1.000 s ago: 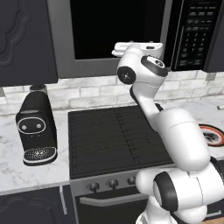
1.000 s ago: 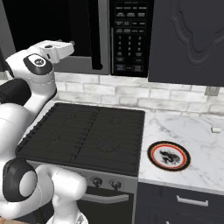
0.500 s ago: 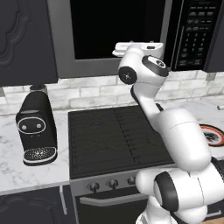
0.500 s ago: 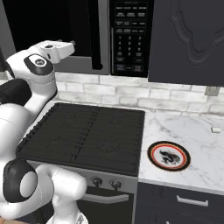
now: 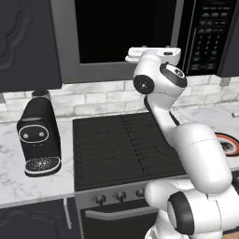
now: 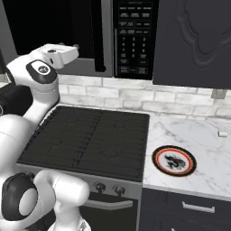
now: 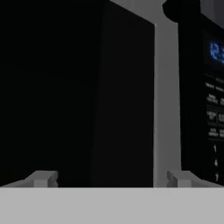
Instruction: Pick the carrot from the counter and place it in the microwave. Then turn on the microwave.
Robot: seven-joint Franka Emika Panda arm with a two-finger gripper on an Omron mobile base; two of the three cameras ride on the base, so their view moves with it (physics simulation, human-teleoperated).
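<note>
The claw — fingers spread wide, nothing between them — faces the microwave, seemingly near its dark glass door.

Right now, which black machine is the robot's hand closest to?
The microwave up top: the gripper points at its door. The coffee machine sits far off on the counter.

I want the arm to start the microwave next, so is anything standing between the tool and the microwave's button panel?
The door handle stands in the way. The tool is raised right in front of the microwave, fingers spread and empty, facing the grey door frame. The button panel sits just to one side of it, with the door's upright black handle between them.
</note>
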